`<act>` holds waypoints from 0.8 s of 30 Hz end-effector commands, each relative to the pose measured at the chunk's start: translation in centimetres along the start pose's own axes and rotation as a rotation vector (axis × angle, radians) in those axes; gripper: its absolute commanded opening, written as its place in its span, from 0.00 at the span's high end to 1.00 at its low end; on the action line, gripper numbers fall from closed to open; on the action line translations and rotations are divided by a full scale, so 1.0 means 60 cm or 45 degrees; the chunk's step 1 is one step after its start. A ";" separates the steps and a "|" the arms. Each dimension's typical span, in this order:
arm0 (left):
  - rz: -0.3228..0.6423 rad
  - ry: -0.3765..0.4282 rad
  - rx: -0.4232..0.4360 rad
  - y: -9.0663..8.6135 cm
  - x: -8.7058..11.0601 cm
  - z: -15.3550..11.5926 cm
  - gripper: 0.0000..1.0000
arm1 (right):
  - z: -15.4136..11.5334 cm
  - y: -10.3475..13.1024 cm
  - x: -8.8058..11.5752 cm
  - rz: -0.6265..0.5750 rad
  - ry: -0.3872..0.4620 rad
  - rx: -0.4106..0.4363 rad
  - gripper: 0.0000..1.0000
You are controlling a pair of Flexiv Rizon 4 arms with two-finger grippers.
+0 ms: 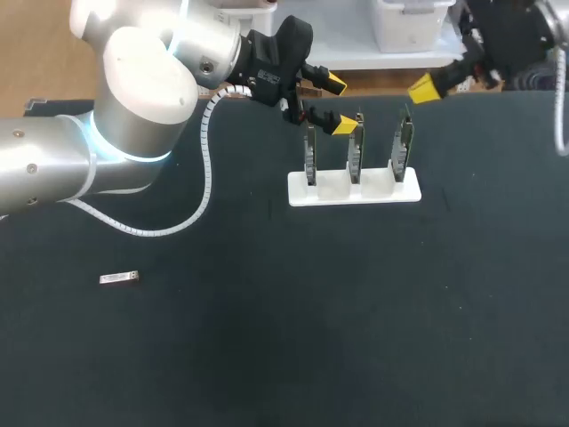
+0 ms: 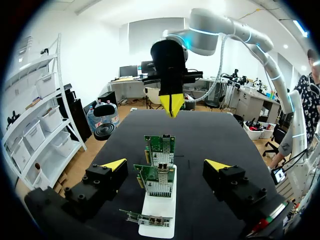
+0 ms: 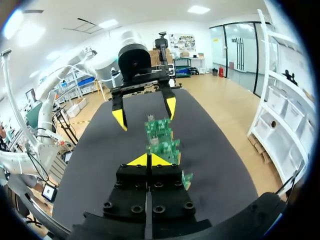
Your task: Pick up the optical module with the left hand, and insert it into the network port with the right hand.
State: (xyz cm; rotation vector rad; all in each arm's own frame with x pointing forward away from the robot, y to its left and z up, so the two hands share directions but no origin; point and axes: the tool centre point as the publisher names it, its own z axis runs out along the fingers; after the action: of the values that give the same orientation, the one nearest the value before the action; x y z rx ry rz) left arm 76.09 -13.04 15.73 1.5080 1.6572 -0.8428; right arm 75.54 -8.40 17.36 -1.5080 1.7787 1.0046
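Note:
The optical module, a small silver bar, lies flat on the dark table at the left, far from both grippers. Three green network cards stand upright in a white holder at the back middle. My left gripper hovers open over the leftmost cards with nothing in it. In the left wrist view its gripper straddles the row of cards. My right gripper hangs shut and empty just right of the holder. The right wrist view shows its gripper closed, with the cards and the left gripper ahead.
The table is covered in dark cloth. A coiled white cable hangs from my left arm over the table's left rear part. White bins stand beyond the far edge.

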 end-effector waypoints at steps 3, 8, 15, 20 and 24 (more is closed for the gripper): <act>-0.001 0.006 0.004 0.003 -0.001 0.001 0.00 | -0.020 0.026 0.017 -0.022 -0.015 0.043 1.00; -0.001 0.006 0.004 0.003 -0.001 0.001 0.00 | -0.027 0.027 0.024 -0.075 0.014 -0.048 1.00; -0.001 0.006 0.004 0.003 -0.001 0.001 0.00 | -0.029 0.016 0.042 -0.082 0.050 -0.085 1.00; -0.001 0.006 0.004 0.003 -0.001 0.001 0.00 | -0.034 0.002 0.048 -0.081 0.049 -0.082 1.00; -0.001 0.006 0.004 0.003 -0.001 0.001 0.00 | -0.035 -0.003 0.048 -0.086 0.048 -0.087 1.00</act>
State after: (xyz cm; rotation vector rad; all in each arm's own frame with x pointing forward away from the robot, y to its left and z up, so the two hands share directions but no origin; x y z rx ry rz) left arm 76.09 -13.03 15.73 1.5080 1.6573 -0.8428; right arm 74.57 -11.69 16.20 -1.6133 1.7340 0.9916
